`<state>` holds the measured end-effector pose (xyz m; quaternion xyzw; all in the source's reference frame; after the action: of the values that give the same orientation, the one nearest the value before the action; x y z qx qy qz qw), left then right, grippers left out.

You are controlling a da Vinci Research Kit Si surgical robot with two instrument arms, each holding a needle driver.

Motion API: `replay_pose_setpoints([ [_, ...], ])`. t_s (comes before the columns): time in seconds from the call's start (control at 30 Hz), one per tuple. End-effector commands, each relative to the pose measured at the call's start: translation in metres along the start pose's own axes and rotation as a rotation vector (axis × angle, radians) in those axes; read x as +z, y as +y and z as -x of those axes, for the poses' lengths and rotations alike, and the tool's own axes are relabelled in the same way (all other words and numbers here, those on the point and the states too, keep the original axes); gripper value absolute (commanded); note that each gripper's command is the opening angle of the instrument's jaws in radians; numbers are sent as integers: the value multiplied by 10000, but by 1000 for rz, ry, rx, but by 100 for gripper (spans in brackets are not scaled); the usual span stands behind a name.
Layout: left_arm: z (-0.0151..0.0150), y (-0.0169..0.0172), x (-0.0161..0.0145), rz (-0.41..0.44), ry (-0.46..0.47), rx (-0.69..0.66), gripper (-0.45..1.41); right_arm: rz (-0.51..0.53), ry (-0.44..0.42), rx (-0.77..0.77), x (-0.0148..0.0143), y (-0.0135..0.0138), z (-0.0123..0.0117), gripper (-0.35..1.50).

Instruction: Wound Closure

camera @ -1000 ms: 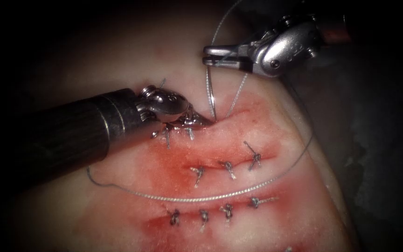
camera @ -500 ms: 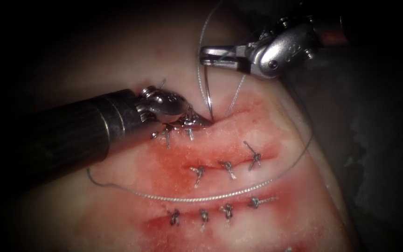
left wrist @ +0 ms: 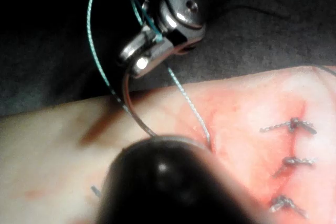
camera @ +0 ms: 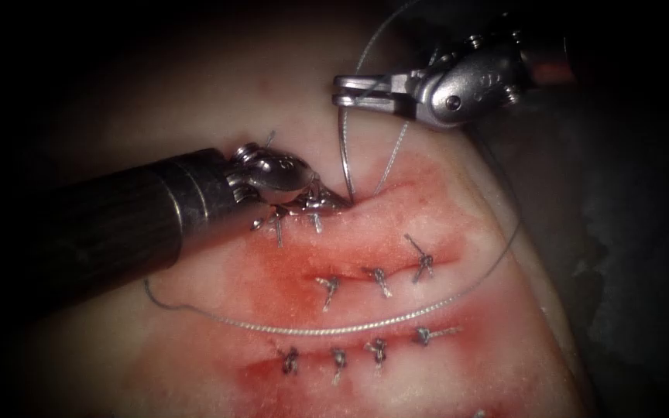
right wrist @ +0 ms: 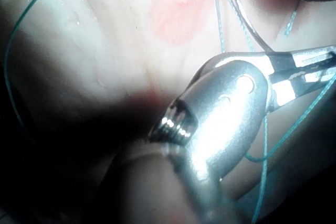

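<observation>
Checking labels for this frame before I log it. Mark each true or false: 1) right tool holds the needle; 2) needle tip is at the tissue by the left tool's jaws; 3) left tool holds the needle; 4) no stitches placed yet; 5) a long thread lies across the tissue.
1) True. The right tool is shut on the needle near its back end.
2) True. The needle's tip meets the tissue at the cut, right beside the left tool.
3) False. The left tool's jaws rest at the cut edge; whether they grip tissue cannot be told.
4) False. Rows of knotted stitches are already tied.
5) True. The thread curves between the lower two stitch rows.
</observation>
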<state>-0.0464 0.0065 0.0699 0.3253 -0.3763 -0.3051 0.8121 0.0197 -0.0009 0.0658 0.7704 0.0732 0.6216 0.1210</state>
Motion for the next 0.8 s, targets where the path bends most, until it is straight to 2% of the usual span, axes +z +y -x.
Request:
replay_pose_setpoints([
  [0.03,12,6,1,2,-4,4,-45,19,-10,-14,6,-10,-3,-35],
  [0.4,12,5,1,1,-4,5,-45,24,-33,-45,4,-11,0,-35],
  [0.8,11,5,2,1,-3,6,-45,-3,3,4,5,-8,-1,-35],
])
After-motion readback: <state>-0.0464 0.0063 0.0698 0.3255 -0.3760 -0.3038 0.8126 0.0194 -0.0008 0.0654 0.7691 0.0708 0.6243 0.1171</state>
